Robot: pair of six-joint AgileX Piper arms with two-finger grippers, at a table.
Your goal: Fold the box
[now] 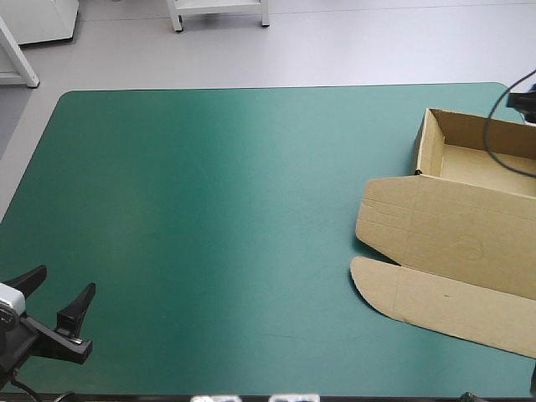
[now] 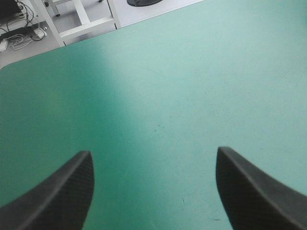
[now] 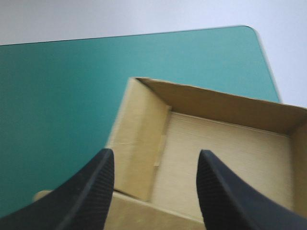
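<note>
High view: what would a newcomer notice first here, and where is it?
The brown box at the table's right side stands out against the teal-green cover: an open tray with raised walls at the far end, its lid flat toward the near edge. The left gripper sits at the near left corner, jaws open; the right gripper, jaws open too, looks down into the tray.

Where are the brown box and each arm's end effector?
box (image 1: 452,226): high view, on its flat lid.
left end effector (image 2: 153,151): left wrist view, midway between fingertips.
right end effector (image 3: 156,152): right wrist view, midway between fingertips.
</note>
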